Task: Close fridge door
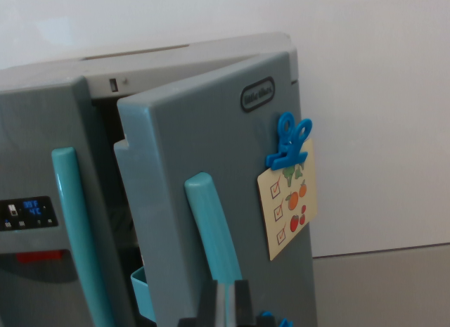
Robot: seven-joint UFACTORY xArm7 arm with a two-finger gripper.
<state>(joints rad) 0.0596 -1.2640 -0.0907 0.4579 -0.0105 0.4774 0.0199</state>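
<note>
Wrist view: toy fridge door ajar, handle straight ahead of us

Wrist view shows us a grey plastic toy fridge [42, 130] with its right-hand door [190, 165] swung partly open towards the camera, hinged at the wrist view's right, so a dark gap into the interior shows between it and the closed left-hand door [28, 271]. At the bottom edge we see our gripper [225, 306], its dark fingers close together with the lower end of the open door's teal handle [211, 228] just at or between them; we cannot tell whether they actually pinch it or merely sit in front of it.

We judge the door to be light, hollow moulded plastic: stiff enough to push anywhere on its face, smooth and somewhat slippery, not fragile, though the whole fridge may slide if we shove hard. The best place to take hold is the teal handle, a raised vertical bar offering a clear grip; a flat push on the door's face near the free edge, far from the hinge, should serve equally well with little force.

Counting what we see: two doors, one ajar and one shut; two teal handles, one on each door, the other [81, 228] on the closed side; one blue clip [290, 140] holding one checklist card [290, 204] with fruit pictures on the open door; one oval brand badge [257, 94] near its top; one dark display panel [28, 212] on the closed door; one teal shelf bin [140, 288] visible inside the open door
</note>
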